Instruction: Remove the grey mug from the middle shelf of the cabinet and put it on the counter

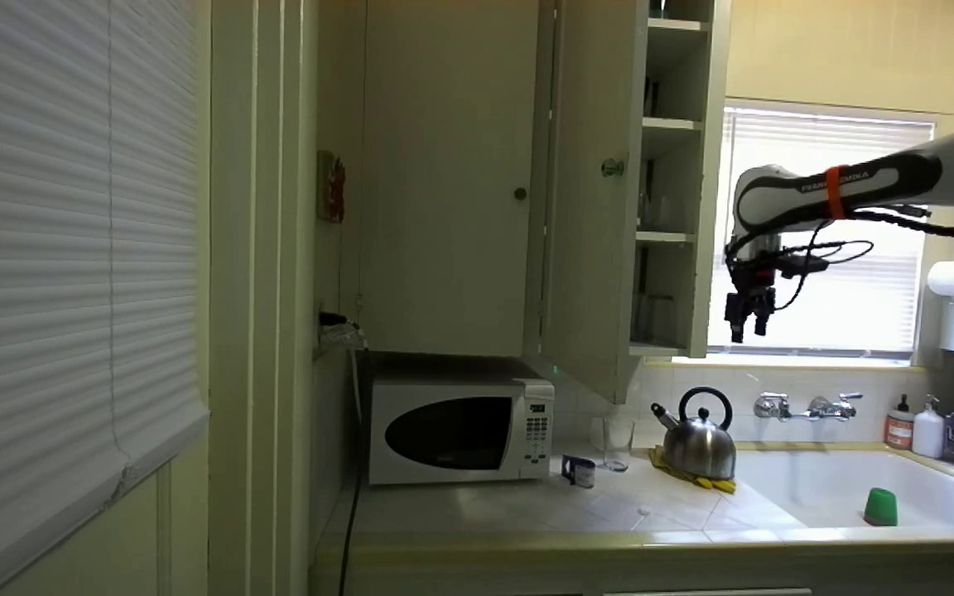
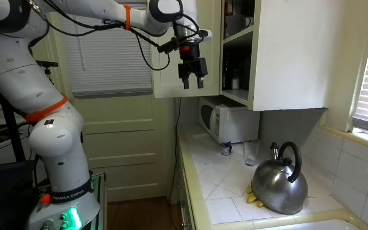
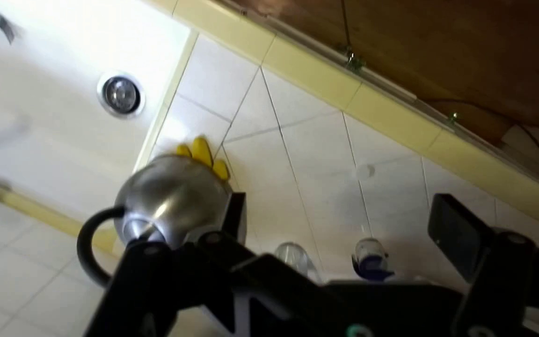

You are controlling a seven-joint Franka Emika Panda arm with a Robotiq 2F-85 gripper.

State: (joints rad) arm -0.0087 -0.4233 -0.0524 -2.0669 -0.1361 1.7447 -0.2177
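A grey mug [image 2: 234,25] stands on a shelf [image 2: 240,34] of the open cabinet [image 2: 253,67], near the top of an exterior view. A white handle shows beside it. I cannot make the grey mug out in the other views. My gripper [image 2: 193,86] hangs pointing down in front of the cabinet opening, lower than the mug and apart from it. It also shows against the window in an exterior view [image 1: 749,335]. In the wrist view my gripper [image 3: 339,220] is wide open with nothing between its fingers. The tiled counter [image 3: 307,154] lies below it.
The open cabinet door [image 1: 593,207] stands out over the counter. A steel kettle [image 2: 279,188] on yellow feet or cloth, a clear glass [image 2: 251,153], a small dark-and-white cup [image 2: 226,149] and a microwave [image 2: 235,121] stand on the counter. The sink [image 1: 841,480] adjoins the kettle.
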